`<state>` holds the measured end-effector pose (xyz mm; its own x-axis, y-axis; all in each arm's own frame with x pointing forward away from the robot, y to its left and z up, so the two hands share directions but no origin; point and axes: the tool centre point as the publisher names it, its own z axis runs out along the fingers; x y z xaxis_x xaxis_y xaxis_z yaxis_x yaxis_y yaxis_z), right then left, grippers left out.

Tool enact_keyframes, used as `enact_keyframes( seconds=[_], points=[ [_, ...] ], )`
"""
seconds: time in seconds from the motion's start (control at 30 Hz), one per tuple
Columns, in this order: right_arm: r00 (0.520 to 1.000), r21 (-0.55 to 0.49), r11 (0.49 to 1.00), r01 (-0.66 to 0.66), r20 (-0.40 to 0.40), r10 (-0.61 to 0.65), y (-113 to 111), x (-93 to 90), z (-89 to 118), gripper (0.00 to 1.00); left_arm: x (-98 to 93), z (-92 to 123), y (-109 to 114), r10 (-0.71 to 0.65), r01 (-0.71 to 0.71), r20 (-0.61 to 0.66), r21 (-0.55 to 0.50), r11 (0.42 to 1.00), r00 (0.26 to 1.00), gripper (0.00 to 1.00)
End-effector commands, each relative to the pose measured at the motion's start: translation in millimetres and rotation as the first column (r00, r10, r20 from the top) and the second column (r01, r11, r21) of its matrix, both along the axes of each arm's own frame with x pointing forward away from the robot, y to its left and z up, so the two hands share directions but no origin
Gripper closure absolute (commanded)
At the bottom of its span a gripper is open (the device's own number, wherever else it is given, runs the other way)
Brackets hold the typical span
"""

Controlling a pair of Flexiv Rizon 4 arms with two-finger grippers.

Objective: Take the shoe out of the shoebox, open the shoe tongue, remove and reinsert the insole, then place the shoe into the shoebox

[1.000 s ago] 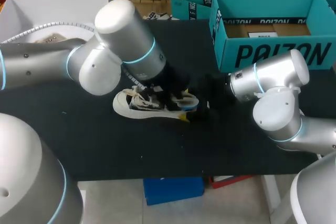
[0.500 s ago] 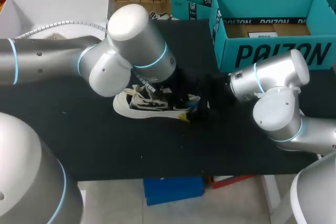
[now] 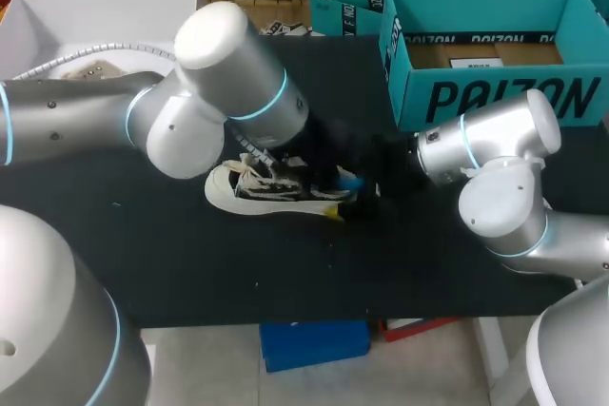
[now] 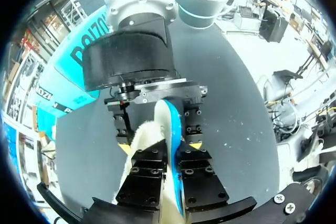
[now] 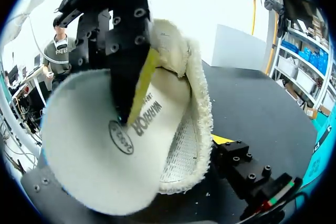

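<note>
Both grippers are engaged. My left gripper (image 4: 170,155) is closed tight on the insole (image 4: 169,121), which stands on edge, partly out of the shoe (image 3: 255,187). My right gripper (image 3: 348,195) has its jaws spread wide, clamping the shoe's heel end from its near and far sides. I note the shoe on the table (image 3: 190,263), near and left of the teal shoebox (image 3: 504,97), apart from it

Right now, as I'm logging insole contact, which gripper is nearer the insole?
Left: the left gripper is clamped on the insole; the right gripper sits at the heel of the shoe.
</note>
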<state>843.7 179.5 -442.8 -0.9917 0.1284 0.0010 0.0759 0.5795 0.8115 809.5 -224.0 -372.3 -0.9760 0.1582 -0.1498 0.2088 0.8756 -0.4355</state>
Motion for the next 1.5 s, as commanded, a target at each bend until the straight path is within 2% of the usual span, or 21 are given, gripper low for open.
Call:
enact_keyframes(
  seconds=[0.03,0.23,0.5,0.7,0.83,0.93,1.03,1.1,1.5],
  points=[
    [1.0,-0.001,1.0,0.001,-0.001,-0.001,0,0.3,-3,1.0,-12.5,28,29,-0.033,0.029,-0.029,-0.108,0.994,0.999,1.0],
    [1.0,-0.001,1.0,0.001,-0.001,-0.001,0,0.3,-3,1.0,-26.4,73,37,-0.068,0.055,-0.051,-0.233,0.971,0.996,1.0],
    [1.0,-0.001,1.0,0.001,-0.001,-0.001,0,0.3,-3,1.0,-45.8,137,37,-0.155,0.11,-0.076,-0.412,0.905,0.985,1.0],
    [1.0,-0.001,1.0,0.001,-0.001,-0.001,0,0.3,-3,1.0,-54.9,184,33,-0.23,0.119,-0.141,-0.546,0.829,0.963,1.0],
    [1.0,-0.001,1.0,0.001,-0.001,-0.001,0,0.3,-3,1.0,-61.4,216,30,-0.326,0.131,-0.193,-0.644,0.754,0.925,1.0],
    [1.0,-0.001,1.0,0.001,-0.001,-0.001,0,0.3,-3,1.0,-68.3,236,31,-0.347,0.109,-0.213,-0.693,0.713,0.914,1.0],
    [1.0,-0.001,1.0,0.001,-0.001,-0.001,0,0.3,-3,1.0,-74.4,247,31,-0.346,0.056,-0.256,-0.729,0.683,0.903,1.0],
    [1.0,-0.001,1.0,0.001,-0.001,-0.001,0,0.3,-3,1.0,-73.7,250,31,-0.395,0.015,-0.32,-0.76,0.65,0.861,1.0],
    [1.0,-0.001,1.0,0.001,-0.001,-0.001,0,0.3,-3,1.0,-74.3,252,31,-0.402,0.006,-0.335,-0.762,0.647,0.852,1.0]
  ],
)
